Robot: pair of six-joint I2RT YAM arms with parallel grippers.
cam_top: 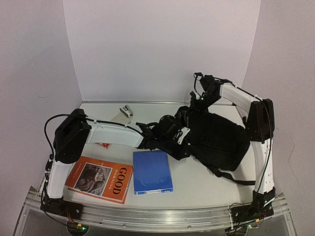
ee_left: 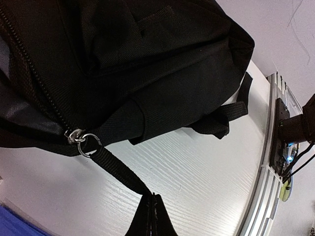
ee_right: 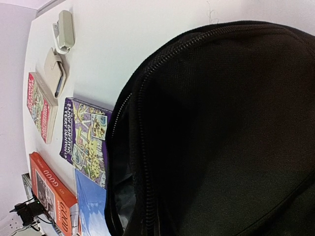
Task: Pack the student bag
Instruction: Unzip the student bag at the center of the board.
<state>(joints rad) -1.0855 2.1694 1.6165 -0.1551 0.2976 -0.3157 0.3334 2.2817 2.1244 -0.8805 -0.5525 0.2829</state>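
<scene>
The large, rounded black fabric student bag (cam_top: 219, 140) lies on the white table (cam_top: 206, 184), filling the centre-right of the overhead view, its straps trailing toward the lower right. We read it as soft and floppy: the cloth sags and folds in both wrist views, so it will not hold its mouth open unaided. It should be fairly light and not fragile. The woven cloth should grip well, though a pinch of loose cloth would only bunch the shell.

The left gripper (ee_left: 152, 219), at the bottom edge of its wrist view, has its fingers closed together on the black webbing pull strap (ee_left: 118, 169). This strap runs taut up to a small metal ring (ee_left: 84, 141) on the zip slider, and it seems to us the best handle for working the zip. The right gripper (cam_top: 201, 101) sits against the upper edge of the bag in the overhead view. Its fingers are closed together.

In the right wrist view the long toothed zip (ee_right: 143, 128) seems parted at the lower left, showing grey lining (ee_right: 123, 196). For packing, we judge the stiffer zip rim the place to hold the mouth wide. The flat blue book (cam_top: 152, 172) and the orange paperback (cam_top: 101, 178) lie at lower left.
</scene>
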